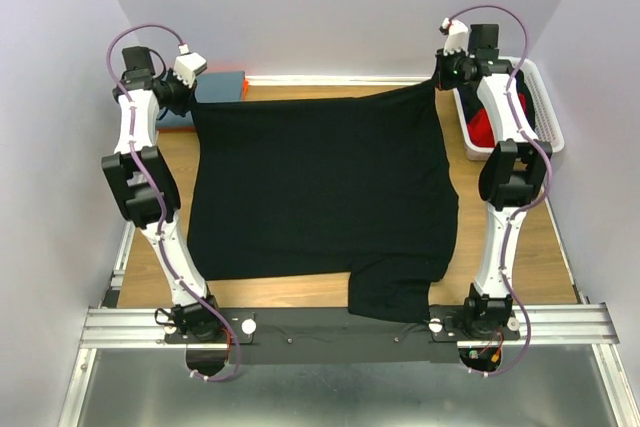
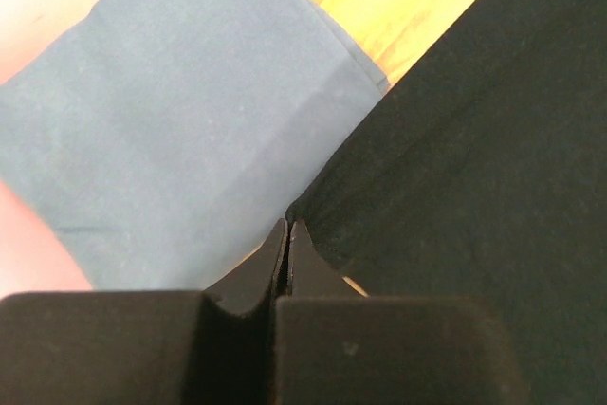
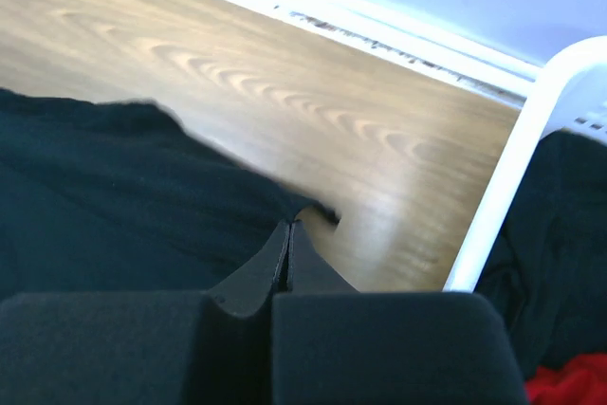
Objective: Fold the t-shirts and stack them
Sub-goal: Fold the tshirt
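Observation:
A black t-shirt (image 1: 320, 187) is spread over the wooden table with its far edge held up in the air, with one part (image 1: 390, 297) reaching over the near edge onto the rail. My left gripper (image 1: 188, 99) is at its far left corner, shut on the black t-shirt's edge (image 2: 474, 158), with the jaws together. My right gripper (image 1: 441, 77) is at its far right corner, shut on that corner (image 3: 114, 196), and a bit of cloth pokes out past the tips. A folded grey-blue t-shirt (image 1: 222, 88) lies at the far left, right beside the left gripper (image 2: 287, 227), and fills the upper left of the left wrist view (image 2: 171, 111).
A white basket (image 1: 545, 112) stands at the far right, close beside the right gripper (image 3: 288, 227), holding a red garment (image 1: 487, 130) and dark cloth. Its rim shows in the right wrist view (image 3: 512, 168). An orange object (image 1: 243, 82) lies by the folded shirt. The back wall is close.

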`<state>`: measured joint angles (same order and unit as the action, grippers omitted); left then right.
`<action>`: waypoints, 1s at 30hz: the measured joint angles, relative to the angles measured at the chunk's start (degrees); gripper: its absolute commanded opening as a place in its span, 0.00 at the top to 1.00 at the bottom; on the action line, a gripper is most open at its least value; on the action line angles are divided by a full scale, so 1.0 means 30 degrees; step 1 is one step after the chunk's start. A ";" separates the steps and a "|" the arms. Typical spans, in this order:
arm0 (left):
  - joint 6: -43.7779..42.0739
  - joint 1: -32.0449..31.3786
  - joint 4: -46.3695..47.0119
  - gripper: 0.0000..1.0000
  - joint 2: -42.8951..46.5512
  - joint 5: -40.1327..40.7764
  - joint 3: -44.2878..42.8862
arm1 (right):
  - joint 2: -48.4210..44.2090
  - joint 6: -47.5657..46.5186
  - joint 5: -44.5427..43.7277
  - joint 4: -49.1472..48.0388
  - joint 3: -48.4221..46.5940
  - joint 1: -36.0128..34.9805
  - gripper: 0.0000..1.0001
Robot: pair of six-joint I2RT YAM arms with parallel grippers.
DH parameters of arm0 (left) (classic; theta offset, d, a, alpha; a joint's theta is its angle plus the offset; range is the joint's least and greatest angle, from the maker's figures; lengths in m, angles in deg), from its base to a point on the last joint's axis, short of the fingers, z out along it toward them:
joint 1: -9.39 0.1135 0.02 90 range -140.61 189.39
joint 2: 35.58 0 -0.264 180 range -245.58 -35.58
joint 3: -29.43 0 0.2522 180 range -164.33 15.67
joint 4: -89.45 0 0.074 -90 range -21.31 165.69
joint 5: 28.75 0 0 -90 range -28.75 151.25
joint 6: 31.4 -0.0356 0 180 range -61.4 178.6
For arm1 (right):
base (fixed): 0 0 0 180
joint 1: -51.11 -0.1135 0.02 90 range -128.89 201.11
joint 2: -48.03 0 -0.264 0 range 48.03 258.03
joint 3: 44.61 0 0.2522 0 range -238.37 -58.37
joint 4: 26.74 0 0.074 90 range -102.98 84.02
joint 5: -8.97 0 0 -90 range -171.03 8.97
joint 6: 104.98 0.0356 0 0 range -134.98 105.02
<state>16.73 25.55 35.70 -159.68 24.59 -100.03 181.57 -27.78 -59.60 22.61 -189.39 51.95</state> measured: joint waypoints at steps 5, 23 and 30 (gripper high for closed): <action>-0.1115 0.0328 -0.0219 1.00 0.0976 -0.0087 0.1042 | -0.1661 -0.0124 0.0495 -0.0124 0.2098 0.0000 0.99; -0.4779 0.0612 -0.0335 1.00 0.3344 0.0321 0.5996 | -0.5632 -0.0576 0.1428 -0.0342 0.8422 0.0007 0.99; -0.6098 0.0612 -0.0124 1.00 0.3723 0.1071 0.7555 | -0.6426 -0.0699 0.1858 -0.0430 1.0754 0.0007 1.00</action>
<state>-1.56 27.39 35.33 -148.51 27.80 -77.36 162.29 -29.87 -54.02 21.33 -157.13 51.98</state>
